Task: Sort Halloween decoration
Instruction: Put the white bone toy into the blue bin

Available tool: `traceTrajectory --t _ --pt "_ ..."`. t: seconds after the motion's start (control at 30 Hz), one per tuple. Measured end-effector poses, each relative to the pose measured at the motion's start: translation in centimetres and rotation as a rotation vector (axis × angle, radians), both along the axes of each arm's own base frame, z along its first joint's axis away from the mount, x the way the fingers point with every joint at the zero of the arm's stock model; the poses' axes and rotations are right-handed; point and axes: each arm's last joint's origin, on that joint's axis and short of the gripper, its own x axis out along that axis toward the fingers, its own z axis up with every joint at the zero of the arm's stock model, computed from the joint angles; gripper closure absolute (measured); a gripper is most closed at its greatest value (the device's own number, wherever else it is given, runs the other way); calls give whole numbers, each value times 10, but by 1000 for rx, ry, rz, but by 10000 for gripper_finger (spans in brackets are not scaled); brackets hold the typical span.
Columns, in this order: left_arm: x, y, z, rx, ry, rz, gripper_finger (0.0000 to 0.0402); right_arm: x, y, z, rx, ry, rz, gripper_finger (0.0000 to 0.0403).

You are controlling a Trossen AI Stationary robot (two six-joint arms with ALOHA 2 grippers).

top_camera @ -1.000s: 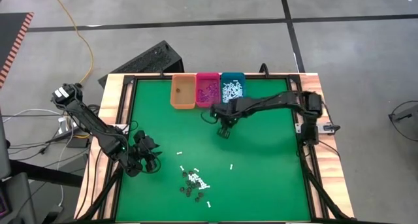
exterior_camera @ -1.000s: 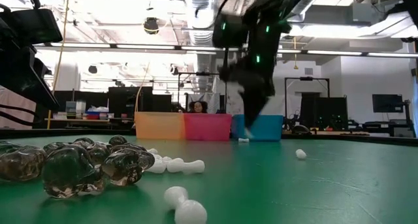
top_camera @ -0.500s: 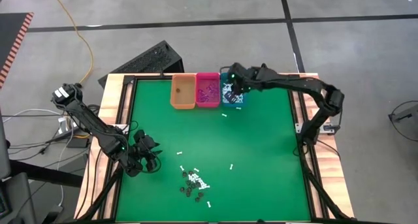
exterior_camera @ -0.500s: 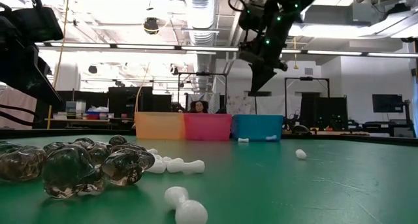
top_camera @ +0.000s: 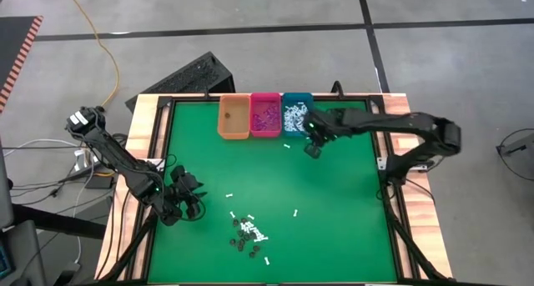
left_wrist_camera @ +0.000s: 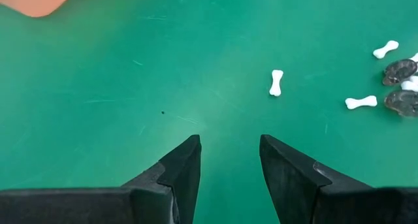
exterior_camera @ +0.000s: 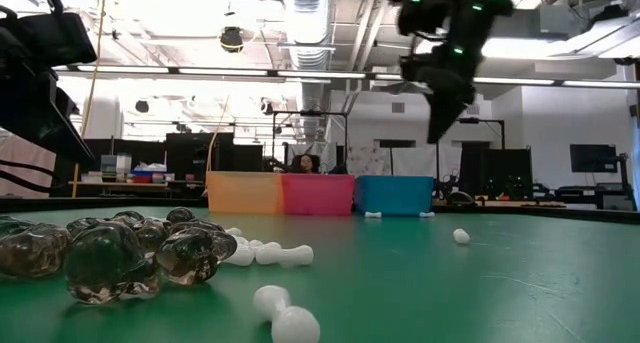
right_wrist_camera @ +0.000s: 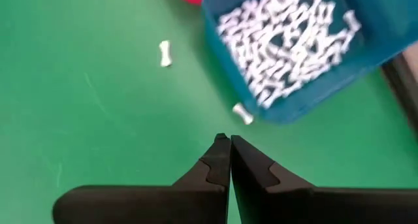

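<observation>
The Halloween decoration is a small heap of white bones and dark bits on the green mat, near its front edge, with loose white bones around it. Two more white bones lie on the mat just in front of the teal bin. My right gripper hangs shut and empty above the mat, right of those bones and clear of the bin. My left gripper rests open near the table's left edge, left of the heap, with nothing between its fingers.
Three bins stand in a row at the far edge: orange, pink with purple bits, and teal filled with white bones. A wooden frame borders the mat. The mat between the bins and the heap is bare but for a few loose white bones.
My right gripper has risen from the middle of the mat, gone to the far edge over the teal bin, then swung toward the table's right edge and a little nearer. The left arm has kept still.
</observation>
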Motion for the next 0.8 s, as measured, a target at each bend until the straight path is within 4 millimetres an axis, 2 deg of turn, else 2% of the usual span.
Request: traceTrajectory --t 0.13,0.23,0.43,0.67,0.8 --pt "0 1 0 22 -15 7 254 -21 14 -28 1 -101 2 358" --pt "0 1 1 31 -18 5 254 -32 16 -52 -16 -188 -9 348" --pt "1 0 1 21 -25 8 254 -48 11 -90 -19 -261 -88 293" --pt "2 2 2 64 -72 44 254 -48 2 -115 -48 -360 -155 203" --pt "2 2 2 65 -75 47 254 -44 -2 -128 -98 -337 -224 182"
